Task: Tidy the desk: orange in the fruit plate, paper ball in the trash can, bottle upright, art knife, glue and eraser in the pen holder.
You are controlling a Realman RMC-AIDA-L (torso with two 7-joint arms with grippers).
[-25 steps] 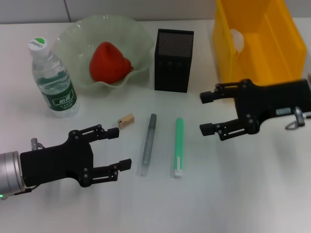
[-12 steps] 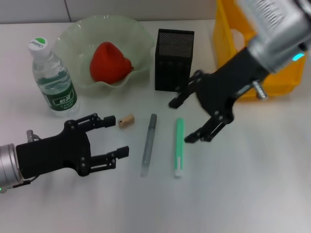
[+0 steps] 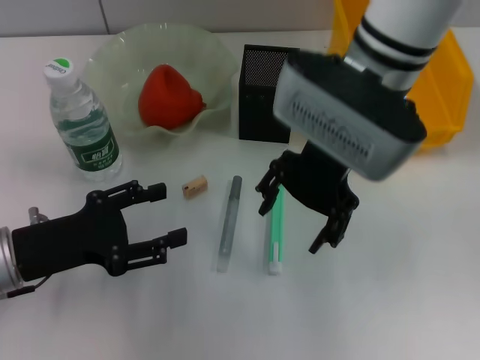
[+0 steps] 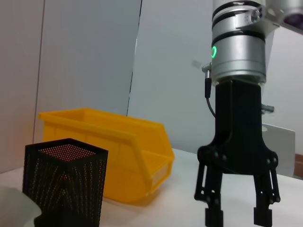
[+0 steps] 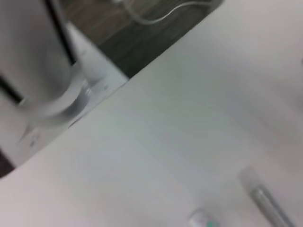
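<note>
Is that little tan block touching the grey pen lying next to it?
Apart. The head view shows bare white table between the eraser and the grey pen.

The right gripper [image 3: 298,214] points straight down from its silver wrist, jaws spread wide, hanging low over the table. The left gripper [image 3: 161,214] reaches in level from the near left, jaws also apart.

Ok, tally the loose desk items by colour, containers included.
Green: 3 – fruit plate, bottle, glue
Red-orange: 1 – orange
Black: 1 – pen holder
Yellow: 1 – trash can
Grey: 1 – art knife
Tan: 1 – eraser
Total: 8
</note>
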